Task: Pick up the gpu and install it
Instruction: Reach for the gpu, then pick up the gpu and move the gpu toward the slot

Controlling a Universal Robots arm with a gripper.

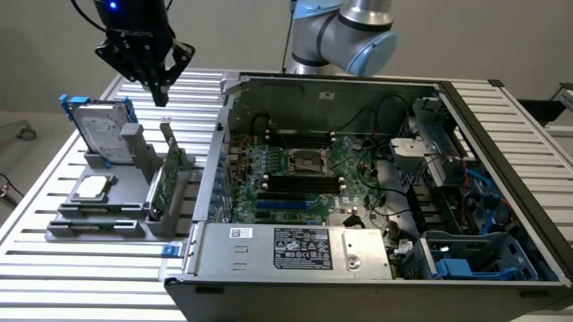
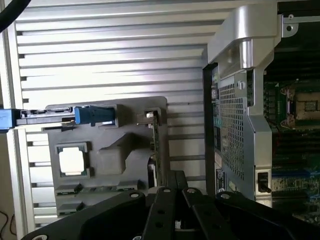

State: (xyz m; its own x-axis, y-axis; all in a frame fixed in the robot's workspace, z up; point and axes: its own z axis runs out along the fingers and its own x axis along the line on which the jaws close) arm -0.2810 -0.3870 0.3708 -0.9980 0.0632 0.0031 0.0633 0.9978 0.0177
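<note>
**Hand** [image 1: 161, 99]: black, carried on the arm in the upper left of the exterior frame, well above the tabletop [image 1: 63, 282]. The fingers are seen drawn together to a single point, and nothing is held between them.

**Gpu** [image 1: 160, 182]: stood on its long edge in a slot of the grey holder [image 1: 107, 225], at left centre of the exterior frame. It is placed below the hand, apart from it, and its green board face is shown. In the wrist view it is seen edge-on as a thin strip near the middle of the frame.

**Holder, other contents:** a hard drive [image 1: 100, 127] in a blue frame is stood upright at the far end. A processor chip [image 1: 94, 188] is laid flat in a recess.

**Computer case** [image 1: 501, 134]: open, set just beside the holder toward the frame's right. The motherboard [image 1: 304, 171] is exposed inside and the power supply [image 1: 296, 248] is placed along the near edge. No card is made out in the expansion slots.

**Step in hand:** judged to be the approach for the pick-up. The gpu is not yet grasped and installation is not begun.

**Requirement:** the grasp is judged to call for the fingers to be parted. They would also need to be lined up across the card's thin upper edge and kept clear of the hard drive and the holder's posts.
</note>
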